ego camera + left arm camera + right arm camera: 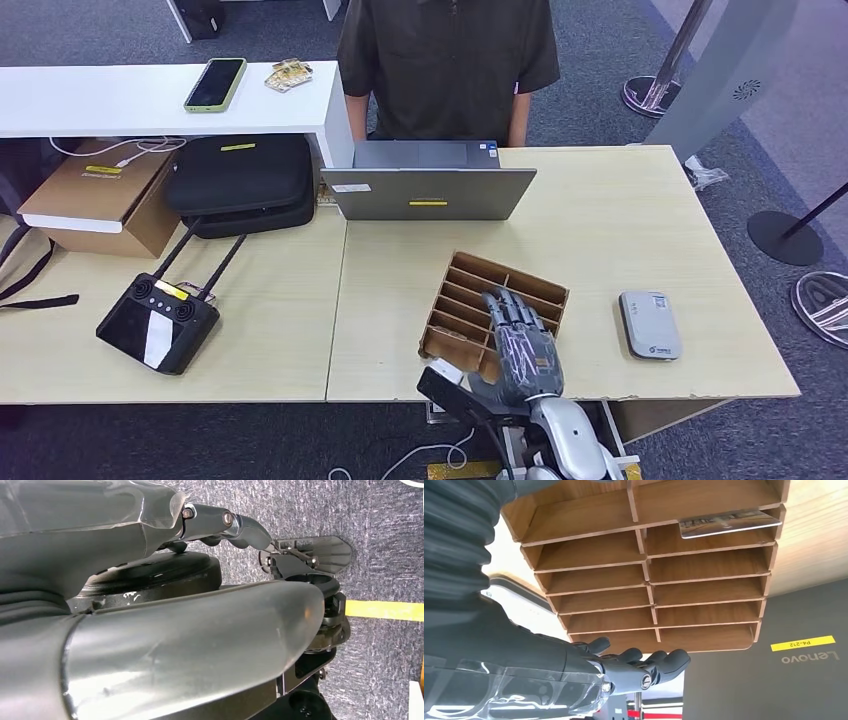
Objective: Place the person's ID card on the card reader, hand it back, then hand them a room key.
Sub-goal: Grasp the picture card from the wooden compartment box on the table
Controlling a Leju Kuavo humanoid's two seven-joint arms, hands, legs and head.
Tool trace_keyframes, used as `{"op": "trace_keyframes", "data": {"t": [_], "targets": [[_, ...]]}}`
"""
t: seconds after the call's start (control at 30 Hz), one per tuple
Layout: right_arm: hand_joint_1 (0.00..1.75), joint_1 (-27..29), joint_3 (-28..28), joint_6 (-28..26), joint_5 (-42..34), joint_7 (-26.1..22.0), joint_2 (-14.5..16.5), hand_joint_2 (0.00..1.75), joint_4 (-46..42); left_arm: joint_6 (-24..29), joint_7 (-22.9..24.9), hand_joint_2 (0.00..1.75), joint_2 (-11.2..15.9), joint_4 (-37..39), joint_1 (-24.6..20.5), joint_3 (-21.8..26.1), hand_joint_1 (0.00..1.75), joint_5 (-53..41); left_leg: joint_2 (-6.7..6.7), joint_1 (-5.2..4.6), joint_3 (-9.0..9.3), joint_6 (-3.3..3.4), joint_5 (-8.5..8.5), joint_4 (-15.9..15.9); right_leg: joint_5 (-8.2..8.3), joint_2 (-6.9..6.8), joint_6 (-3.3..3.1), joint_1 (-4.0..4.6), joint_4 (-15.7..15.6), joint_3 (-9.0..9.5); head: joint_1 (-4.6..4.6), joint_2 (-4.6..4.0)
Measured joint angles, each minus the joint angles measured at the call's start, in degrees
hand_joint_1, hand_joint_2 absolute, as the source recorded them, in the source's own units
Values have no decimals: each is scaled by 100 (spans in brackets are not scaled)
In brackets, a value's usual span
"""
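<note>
My right hand (522, 345) hovers flat over the wooden slotted tray (462, 284), fingers stretched out and holding nothing. One card (729, 523) lies in a compartment at the tray's near end. The card reader (649, 324) sits well right; the laptop (430, 192) stands behind.

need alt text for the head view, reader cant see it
The robot's right hand reaches over a brown slotted card rack on a pale wooden desk, with a grey card reader lying to the rack's right. A person in a dark shirt stands behind a grey laptop across the desk.
</note>
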Motion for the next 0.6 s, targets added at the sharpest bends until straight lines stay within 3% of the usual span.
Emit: {"op": "trace_keyframes", "data": {"t": [0.6], "targets": [[0,-93,103,88,-15,55,-57,175,40,20,-42,0,3,-1,9,-22,0,33,1,1,-1,0,0,0,0,1,0,0,1,1,0,0]]}}
